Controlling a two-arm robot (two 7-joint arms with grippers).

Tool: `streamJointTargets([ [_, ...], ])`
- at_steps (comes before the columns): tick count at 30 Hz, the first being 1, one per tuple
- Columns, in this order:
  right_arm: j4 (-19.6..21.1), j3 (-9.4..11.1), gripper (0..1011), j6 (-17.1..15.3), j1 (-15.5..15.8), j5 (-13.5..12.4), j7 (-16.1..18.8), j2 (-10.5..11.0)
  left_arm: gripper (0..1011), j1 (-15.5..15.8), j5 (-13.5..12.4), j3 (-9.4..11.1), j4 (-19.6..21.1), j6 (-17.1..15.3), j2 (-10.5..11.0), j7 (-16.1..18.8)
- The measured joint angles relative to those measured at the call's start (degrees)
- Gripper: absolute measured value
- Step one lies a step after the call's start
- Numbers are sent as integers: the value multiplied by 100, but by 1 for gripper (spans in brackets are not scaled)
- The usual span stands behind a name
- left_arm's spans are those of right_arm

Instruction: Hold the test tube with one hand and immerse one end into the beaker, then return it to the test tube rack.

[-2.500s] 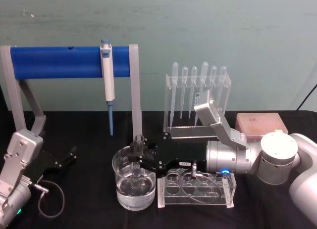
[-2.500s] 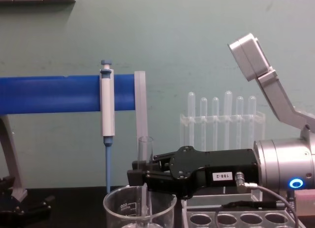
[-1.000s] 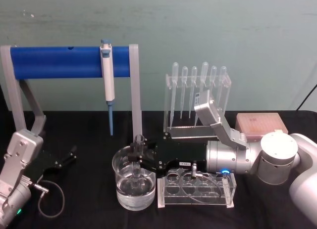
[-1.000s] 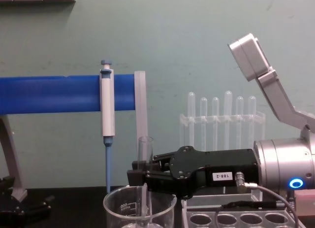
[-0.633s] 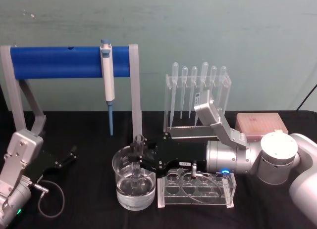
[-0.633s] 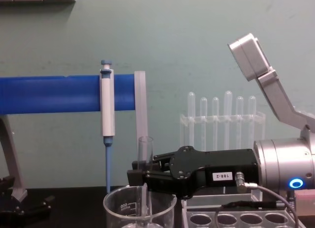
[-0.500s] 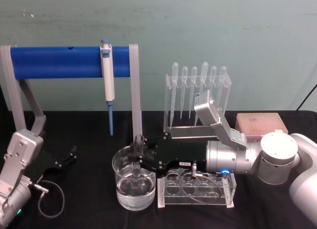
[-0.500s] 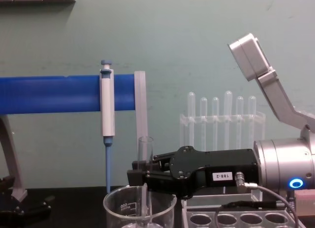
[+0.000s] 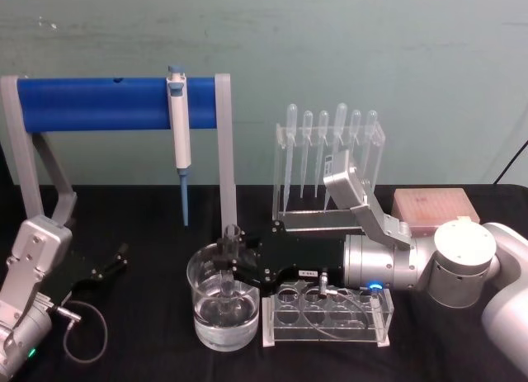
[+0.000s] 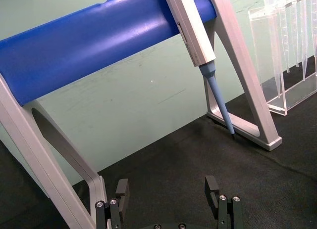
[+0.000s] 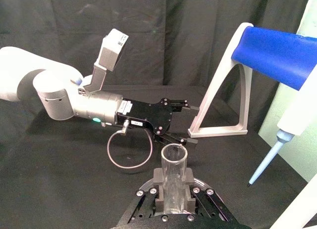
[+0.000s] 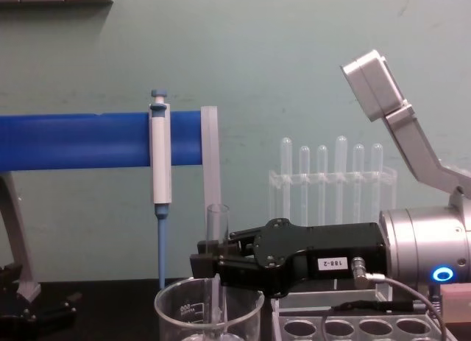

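The right end effector (image 9: 232, 262) reached in from the beaker's right and pinched the test tube (image 9: 232, 235) below its rim. It held the tube upright so the rounded end stood inside the beaker (image 9: 196, 295), apparently under the liquid, with the open rim kept above the beaker. The immersion looked done, but the return to the test tube rack (image 9: 326, 323), just right of the beaker, was not yet made. The left end effector (image 9: 110, 264) sat parked well left of the beaker, low over the bench (image 9: 148, 217), spread and empty.
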State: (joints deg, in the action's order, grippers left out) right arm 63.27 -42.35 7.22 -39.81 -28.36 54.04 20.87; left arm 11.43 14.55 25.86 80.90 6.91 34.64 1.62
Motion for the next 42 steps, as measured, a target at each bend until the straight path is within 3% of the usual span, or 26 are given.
streamJointTargets([
  [42, 0, 0, 224, 0, 0, 0, 0, 0, 1000, 0, 0, 0, 0, 0, 0, 0],
])
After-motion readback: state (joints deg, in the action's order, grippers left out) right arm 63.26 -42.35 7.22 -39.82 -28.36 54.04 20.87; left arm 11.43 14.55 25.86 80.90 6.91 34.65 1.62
